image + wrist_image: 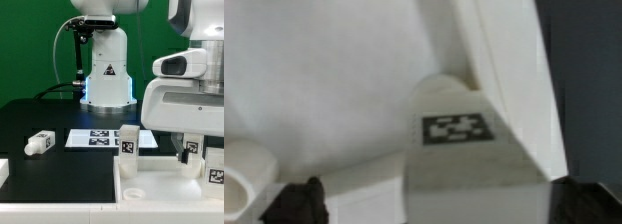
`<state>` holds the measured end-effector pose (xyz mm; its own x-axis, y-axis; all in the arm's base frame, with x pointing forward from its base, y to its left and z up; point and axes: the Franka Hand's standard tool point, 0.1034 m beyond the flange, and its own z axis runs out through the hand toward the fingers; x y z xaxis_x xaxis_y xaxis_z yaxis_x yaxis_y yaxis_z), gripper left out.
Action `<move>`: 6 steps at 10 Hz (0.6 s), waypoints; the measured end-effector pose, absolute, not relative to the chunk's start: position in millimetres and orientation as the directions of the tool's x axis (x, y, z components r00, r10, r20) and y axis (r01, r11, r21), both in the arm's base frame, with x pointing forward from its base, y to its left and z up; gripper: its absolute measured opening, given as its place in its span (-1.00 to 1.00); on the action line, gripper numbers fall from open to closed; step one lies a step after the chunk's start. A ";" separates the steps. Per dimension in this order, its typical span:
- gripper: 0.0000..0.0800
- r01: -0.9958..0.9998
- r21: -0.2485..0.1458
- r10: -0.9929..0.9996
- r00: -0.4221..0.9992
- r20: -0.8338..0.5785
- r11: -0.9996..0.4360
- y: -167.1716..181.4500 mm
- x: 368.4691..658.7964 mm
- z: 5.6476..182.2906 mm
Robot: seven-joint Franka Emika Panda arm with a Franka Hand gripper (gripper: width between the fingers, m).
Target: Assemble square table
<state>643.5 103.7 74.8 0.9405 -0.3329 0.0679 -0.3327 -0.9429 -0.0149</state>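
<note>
With jaws apart either side of the short chunky white tagged plastic leg [452,125], upright on the flat white square plastic slab [155,190] at the exterior view's lower right, descend centred, close evenly without tipping it.

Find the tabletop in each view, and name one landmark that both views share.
Exterior view: the tabletop fills the lower right corner, with tagged legs standing on it.
Wrist view: it fills most of the picture, and one tagged leg stands near its edge.
Shared landmark: the black table that borders the tabletop's edge.
</note>
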 end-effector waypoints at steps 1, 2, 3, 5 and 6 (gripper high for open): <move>0.62 -0.347 -0.016 -0.347 0.935 0.068 -0.938 103.5 643.5 74.8; 0.30 -0.363 -0.017 -0.364 0.929 0.067 -0.932 103.4 643.5 74.8; -0.05 -0.396 -0.020 -0.396 0.916 0.067 -0.918 103.5 643.5 74.8; -0.29 -0.512 -0.029 -0.513 0.856 0.063 -0.859 103.7 643.4 74.6; -0.29 -0.554 -0.032 -0.555 0.830 0.061 -0.832 103.7 643.4 74.6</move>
